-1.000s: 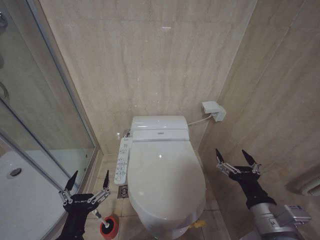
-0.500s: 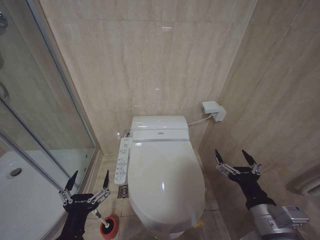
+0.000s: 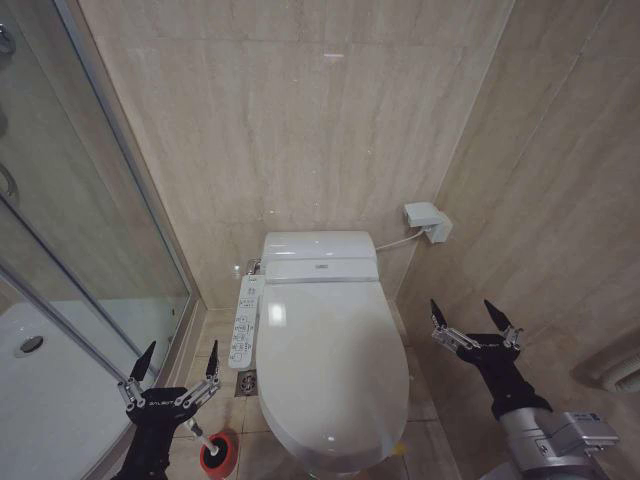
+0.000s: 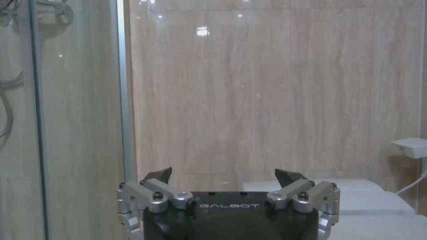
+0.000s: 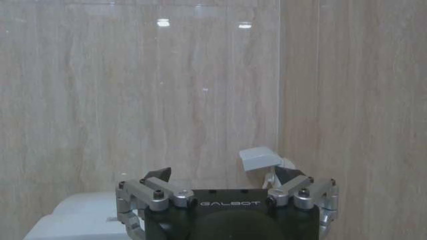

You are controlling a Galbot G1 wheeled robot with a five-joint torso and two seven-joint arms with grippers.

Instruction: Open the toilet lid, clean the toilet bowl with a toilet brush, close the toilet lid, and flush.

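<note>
white toilet lid [image 3: 332,370] down; left tool [image 3: 178,366], right tool [image 3: 469,313] agape, flanking.

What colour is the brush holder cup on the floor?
Red; the holder cup shows best in the head view, beside the left gripper.

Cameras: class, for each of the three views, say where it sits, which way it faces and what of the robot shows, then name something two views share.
Head view: on the robot's head, looking forward and down at the closed toilet lid; left gripper and right gripper, both open, flank it.
Left wrist view: on the left wrist, facing the tiled wall and shower glass; its own fingers show.
Right wrist view: on the right wrist, facing the wall corner; its own fingers show.
Shared: the white wall box appears in all three.
</note>
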